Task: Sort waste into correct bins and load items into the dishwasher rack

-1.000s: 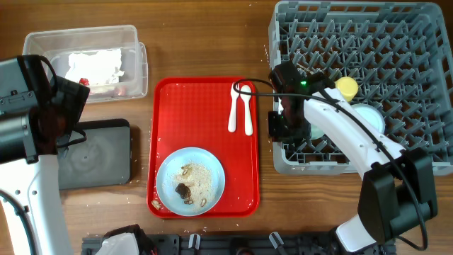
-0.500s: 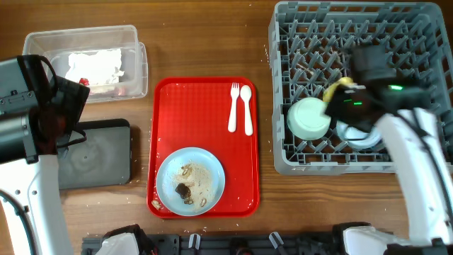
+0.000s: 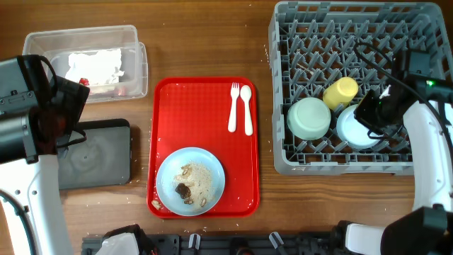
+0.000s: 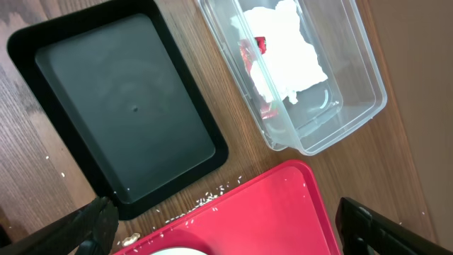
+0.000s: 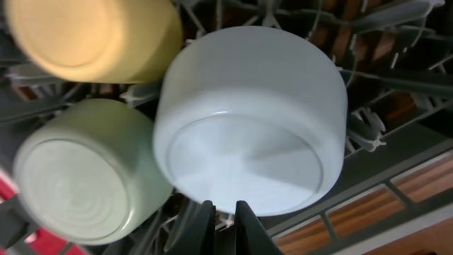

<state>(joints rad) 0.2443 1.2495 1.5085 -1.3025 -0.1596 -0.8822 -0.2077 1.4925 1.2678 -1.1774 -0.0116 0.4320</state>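
Already racked — mint bowl [image 3: 308, 117], yellow cup [image 3: 340, 92].

I can't read any text, label, brand or number from here, not on the dishwasher rack [image 3: 279, 21], clear tub [image 3: 78, 32] or red tray [image 3: 198, 113].

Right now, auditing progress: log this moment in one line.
rack: yellow cup, mint green bowl, light blue bowl | red tray: plate, scraps, fork, spoon | left pincer: open | right pincer: shut, over light blue bowl
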